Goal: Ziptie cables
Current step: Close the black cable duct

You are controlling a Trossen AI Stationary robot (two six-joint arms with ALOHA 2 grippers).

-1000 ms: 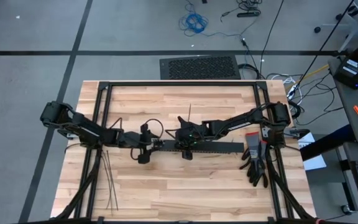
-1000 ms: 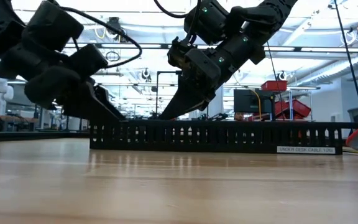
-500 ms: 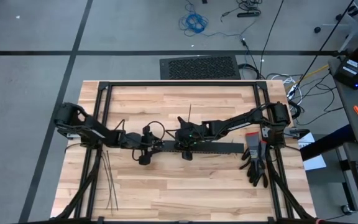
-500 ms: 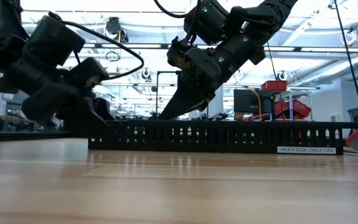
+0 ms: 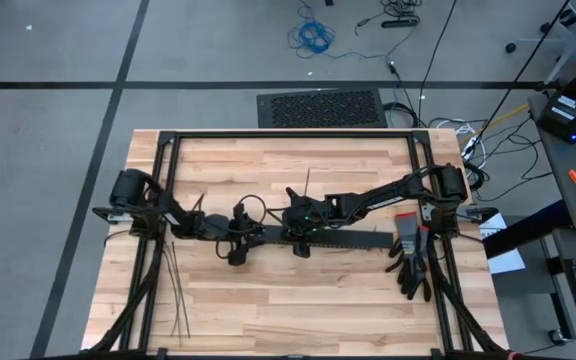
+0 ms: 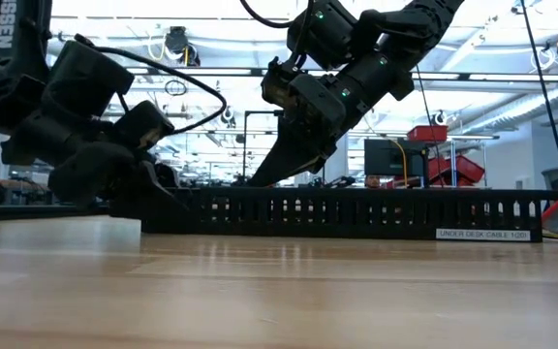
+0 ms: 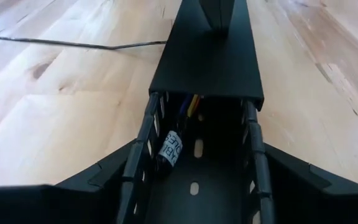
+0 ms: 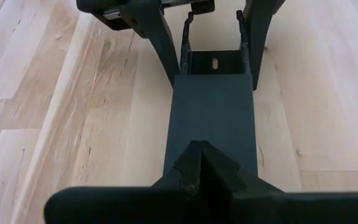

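A long black slotted duct point(image 5: 353, 240) lies flat across the middle of the table. The cables point(image 7: 188, 109), thin coloured wires with a white label, lie inside it, mostly hidden under its cover point(image 7: 207, 62). My left gripper point(image 5: 238, 243) is at the duct's open left end. My right gripper point(image 5: 298, 240) is shut and sits on the cover a little further right. Several zipties point(image 5: 175, 290) lie loose near the table's near left corner. Another ziptie point(image 5: 305, 180) lies behind the duct. My left gripper holds the duct's open left end point(image 7: 194, 186) between its two fingers, one finger point(image 7: 126, 180) outside each slotted wall. It comes in low from the table's left, fingers lying along the duct, which rests flat on the table. My right gripper has its shut fingertips point(image 8: 197, 165) set down on the duct's cover point(image 8: 213, 112), slanting down from the right and above.
A pair of dark gloves point(image 5: 411, 258) lies at the table's right edge, just past the duct's right end. A black frame rail point(image 5: 288, 133) runs around the table top. Bare wood shows in front of the duct toward the near edge.
My left arm has swung in toward the table's right and its gripper has come down lower. It now reaches further along the duct's left end. The duct has shifted slightly toward the right. My right gripper has kept still.
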